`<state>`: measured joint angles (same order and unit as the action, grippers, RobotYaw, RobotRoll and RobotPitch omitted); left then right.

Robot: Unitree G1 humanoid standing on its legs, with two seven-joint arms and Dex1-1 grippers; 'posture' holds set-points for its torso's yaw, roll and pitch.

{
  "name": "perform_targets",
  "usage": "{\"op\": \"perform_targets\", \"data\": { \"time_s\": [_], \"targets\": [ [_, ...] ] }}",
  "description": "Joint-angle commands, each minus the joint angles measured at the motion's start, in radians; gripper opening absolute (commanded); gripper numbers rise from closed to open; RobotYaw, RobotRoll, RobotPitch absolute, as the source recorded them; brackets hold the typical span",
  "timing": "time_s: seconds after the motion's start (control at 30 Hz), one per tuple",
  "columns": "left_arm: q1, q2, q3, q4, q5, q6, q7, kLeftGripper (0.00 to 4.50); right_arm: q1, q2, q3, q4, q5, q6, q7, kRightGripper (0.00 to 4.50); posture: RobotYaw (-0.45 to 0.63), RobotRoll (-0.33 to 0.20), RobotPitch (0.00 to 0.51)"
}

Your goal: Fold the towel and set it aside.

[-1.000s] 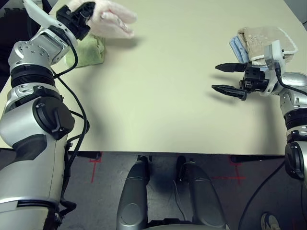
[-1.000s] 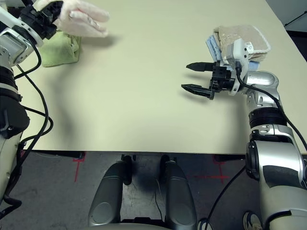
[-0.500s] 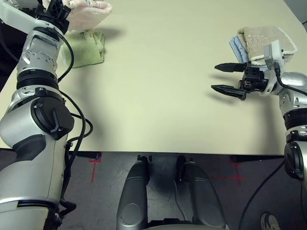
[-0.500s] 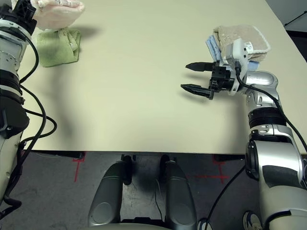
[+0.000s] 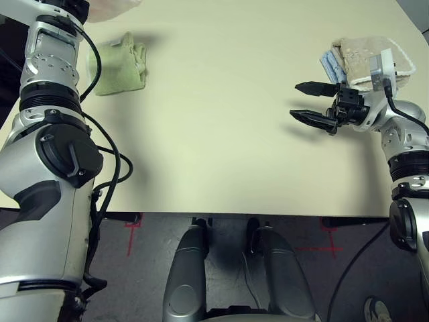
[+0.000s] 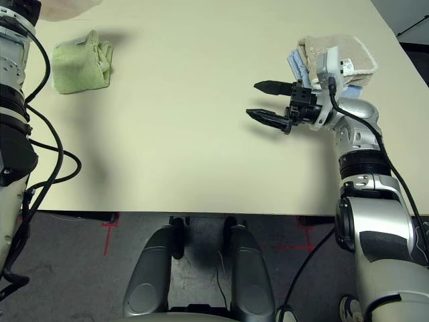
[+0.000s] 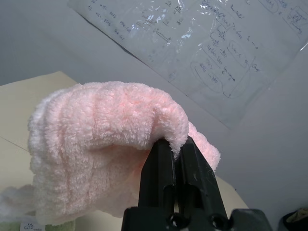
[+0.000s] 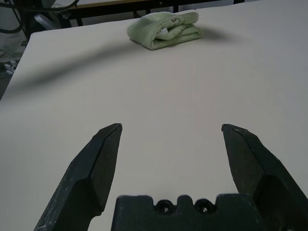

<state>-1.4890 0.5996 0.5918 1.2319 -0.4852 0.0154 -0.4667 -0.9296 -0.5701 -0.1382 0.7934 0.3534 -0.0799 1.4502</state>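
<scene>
Beige tabletop point(image 5: 221, 134) stretches bare between the arms. The pink towel point(image 7: 106, 144) is pinched, bunched, in the clamped left gripper point(image 7: 177, 159), raised above the far left corner near the green towel point(image 5: 119, 64); it hangs doubled in a thick bundle. The right gripper point(image 5: 310, 102) is held spread wide and empty, well apart.

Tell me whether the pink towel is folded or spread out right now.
Folded, or at least bunched: in the left wrist view the towel hangs doubled into a thick bundle, pinched by the shut left gripper, clear of the table.
</scene>
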Motion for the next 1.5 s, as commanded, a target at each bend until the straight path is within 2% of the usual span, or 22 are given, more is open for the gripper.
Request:
{"op": "perform_targets", "data": {
  "time_s": [0.03, 0.6, 1.07, 1.3, 1.5],
  "targets": [
    [0.022, 0.017, -0.012, 0.009, 0.022, -0.042, 0.000, 0.04, 0.018, -0.004, -0.011, -0.015, 0.013, 0.006, 0.000, 4.50, 0.04, 0.000, 0.285],
    [0.072, 0.018, -0.038, 0.041, 0.083, -0.165, 0.021, 0.04, 0.033, -0.020, -0.005, -0.050, 0.015, 0.026, 0.008, 4.50, 0.03, 0.000, 0.293],
    [0.242, -0.084, -0.049, 0.019, 0.109, -0.252, 0.131, 0.04, 0.051, -0.026, -0.008, -0.086, 0.019, 0.043, -0.001, 4.50, 0.01, 0.000, 0.287],
    [0.311, -0.145, -0.027, -0.071, 0.059, -0.207, 0.176, 0.04, 0.051, -0.019, -0.003, -0.085, 0.016, 0.038, -0.004, 4.50, 0.02, 0.000, 0.286],
    [0.386, -0.186, -0.011, -0.269, -0.004, -0.081, 0.263, 0.04, 0.053, -0.012, 0.001, -0.082, 0.014, 0.033, -0.007, 4.50, 0.03, 0.000, 0.286]
  ]
}}
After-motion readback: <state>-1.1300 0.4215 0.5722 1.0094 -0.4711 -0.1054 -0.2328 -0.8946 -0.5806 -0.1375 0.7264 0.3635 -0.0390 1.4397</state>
